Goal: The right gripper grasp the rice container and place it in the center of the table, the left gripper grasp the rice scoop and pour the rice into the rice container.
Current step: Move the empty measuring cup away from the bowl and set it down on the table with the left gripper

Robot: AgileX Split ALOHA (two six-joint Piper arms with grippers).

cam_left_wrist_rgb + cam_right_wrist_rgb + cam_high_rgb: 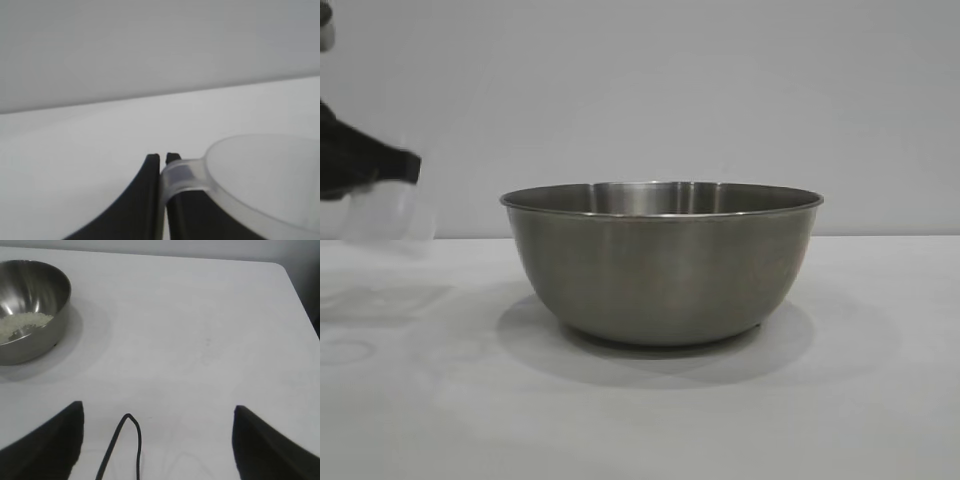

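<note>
A large round stainless-steel rice container [660, 265] sat on the white bench [720, 420], roughly at its middle. Its brushed wall curved down to a narrow flat base, and a thin rolled rim ran around the top. From the right wrist view, a small heap of whitish rice [22, 324] lay inside the rice container on its polished floor.

Well to the left of the rice container and raised above the bench, the left gripper [163, 159] held the rice scoop [388, 215], a small translucent plastic cup. Its two black pointed fingers [145, 200] were pinched narrow on the scoop's loop handle, one to each side of the band. The scoop looked empty, though its cloudy wall made this hard to confirm.

The right gripper [157, 440] hovered well to the right of the rice container, touching nothing, its fingers spread wide over bare bench.

The scoop likely handled as very light and slightly flexible; the thin loop handle was the natural hold, though smooth plastic could pivot between hard fingertips. The rice container probably felt rigid, moderately heavy and slippery; the rolled rim offered the surest purchase, one finger inside and one outside. The pour appeared to be done.
</note>
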